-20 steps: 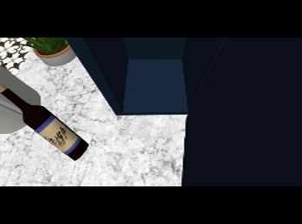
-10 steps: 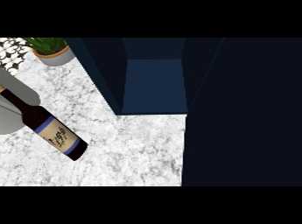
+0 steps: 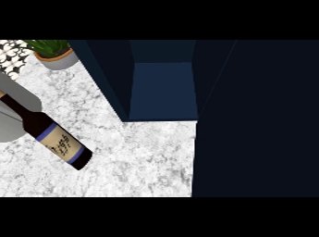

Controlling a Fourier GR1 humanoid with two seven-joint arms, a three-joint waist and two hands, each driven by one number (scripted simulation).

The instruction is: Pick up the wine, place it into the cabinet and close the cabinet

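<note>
The wine bottle (image 3: 49,132) is dark with a blue and tan label. It shows slantwise on the marble counter (image 3: 141,152) at the left, cork end towards the upper left. A rounded grey object (image 3: 5,115) lies right behind it at the left edge; no hand shows. The navy cabinet (image 3: 165,88) stands open at the back centre, its blue inside bare. A wide dark panel (image 3: 264,120), which looks like the cabinet's door, fills the right side.
A potted green plant (image 3: 52,53) sits at the back left beside the cabinet's left wall. A patterned black and white surface (image 3: 1,58) shows in the far left corner. Bare marble stretches between the bottle and the cabinet.
</note>
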